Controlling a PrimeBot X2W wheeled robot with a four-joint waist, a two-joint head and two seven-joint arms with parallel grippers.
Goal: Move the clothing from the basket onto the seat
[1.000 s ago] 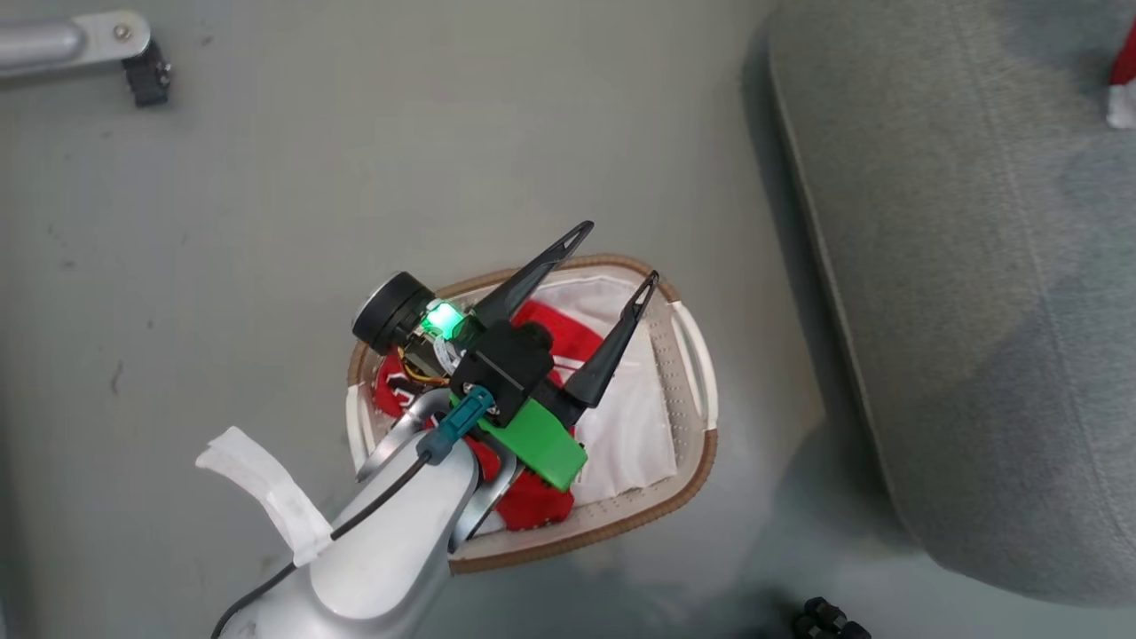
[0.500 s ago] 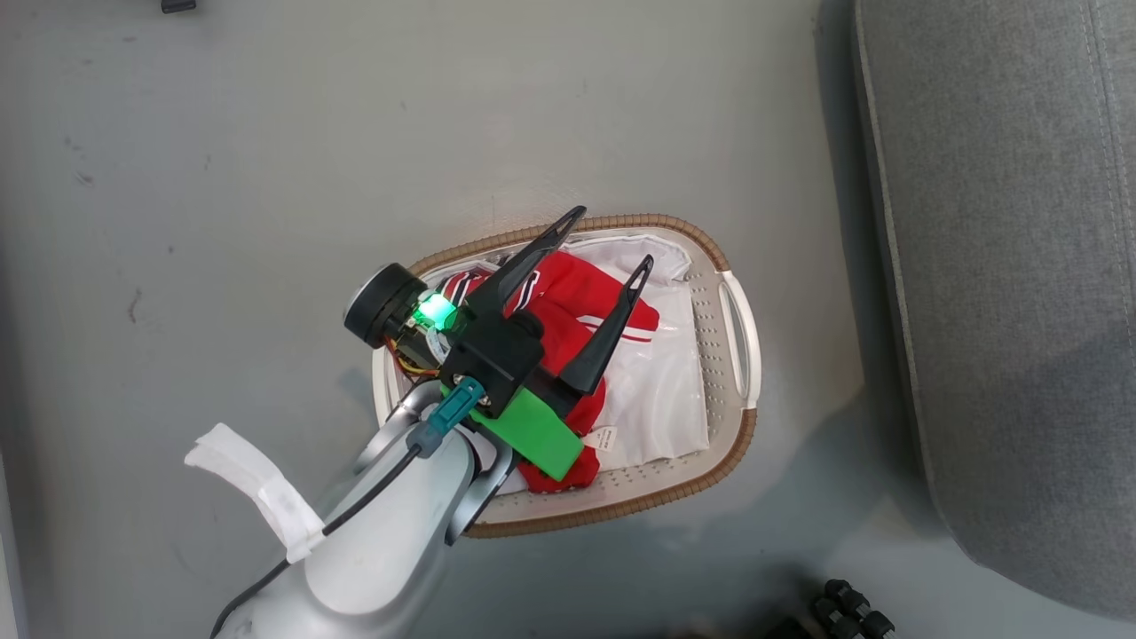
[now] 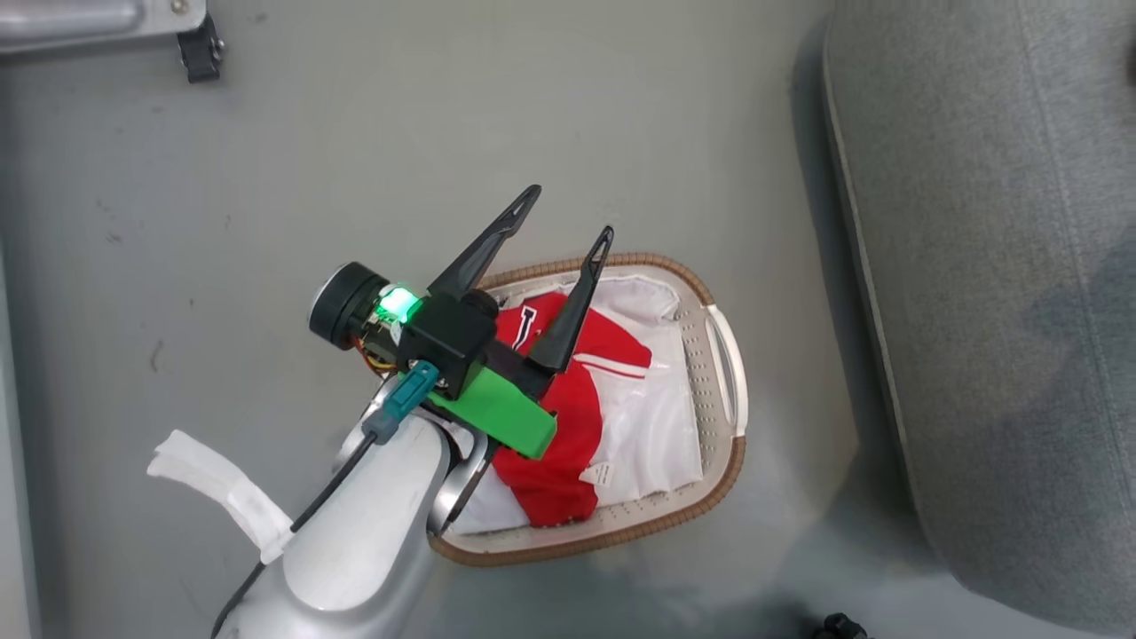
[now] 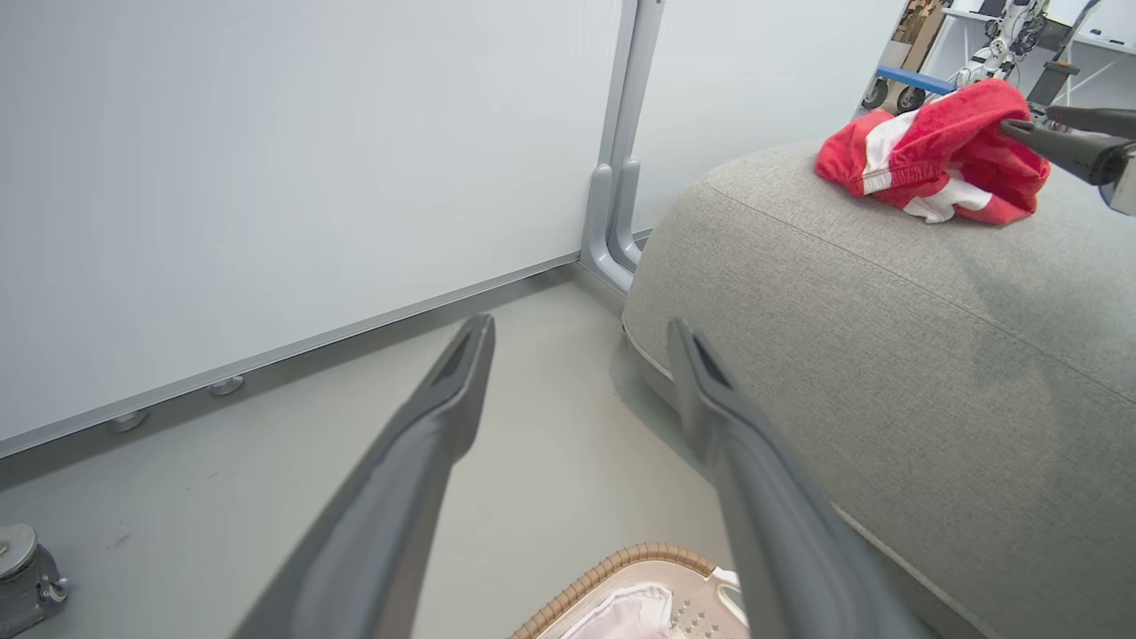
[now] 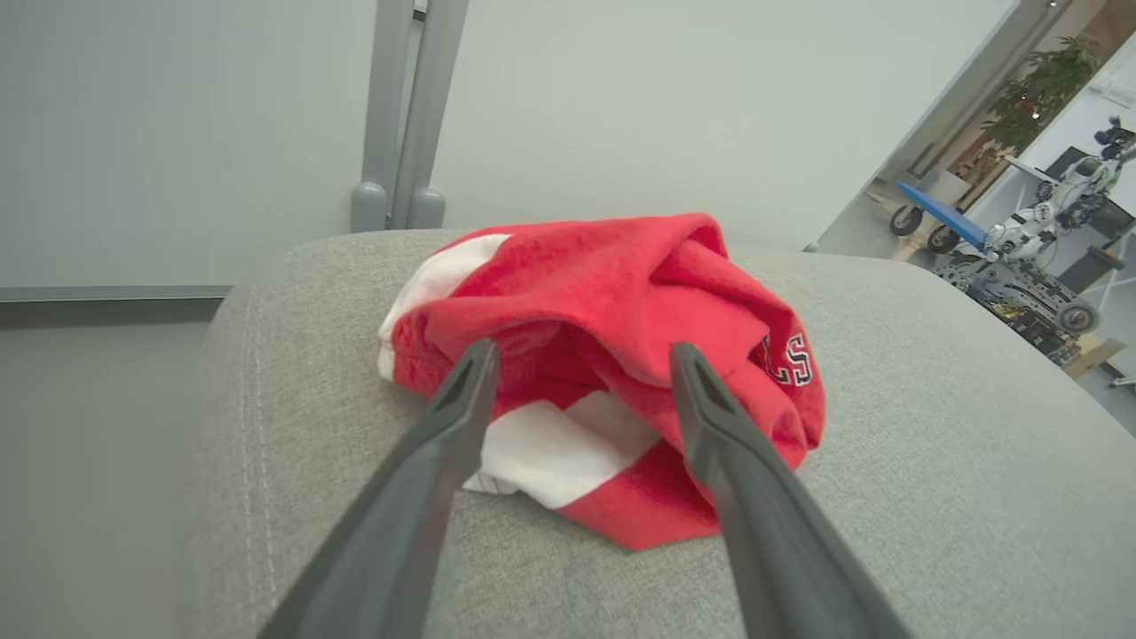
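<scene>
A red jersey (image 3: 568, 426) with a black white-edged letter lies crumpled in the oval cream basket (image 3: 723, 355), on its white lining sheet (image 3: 652, 426). My left gripper (image 3: 569, 211) hangs open above the basket's far left rim, fingers spread and holding nothing; its wrist view shows the same open left gripper (image 4: 579, 327) over the basket's rim (image 4: 621, 568). Red shorts (image 5: 621, 373) with broad white stripes sit bunched on the grey seat (image 5: 932, 461). My right gripper (image 5: 581, 351) stands open at the shorts, a finger on either side. The shorts (image 4: 932, 151) and right gripper (image 4: 1028, 119) also appear from the left wrist.
The seat (image 3: 1003, 311) rises right of the basket, across a narrow strip of grey floor. A metal frame leg with a black foot (image 3: 200, 53) is at the top left. A white wall panel with a grey post (image 4: 621, 177) stands behind. A black wheel (image 3: 839, 626) sits at the bottom.
The head camera has swung, shifting the whole picture. Against the basket, my open left gripper has moved toward the far left rim, uncovering more of the red jersey.
</scene>
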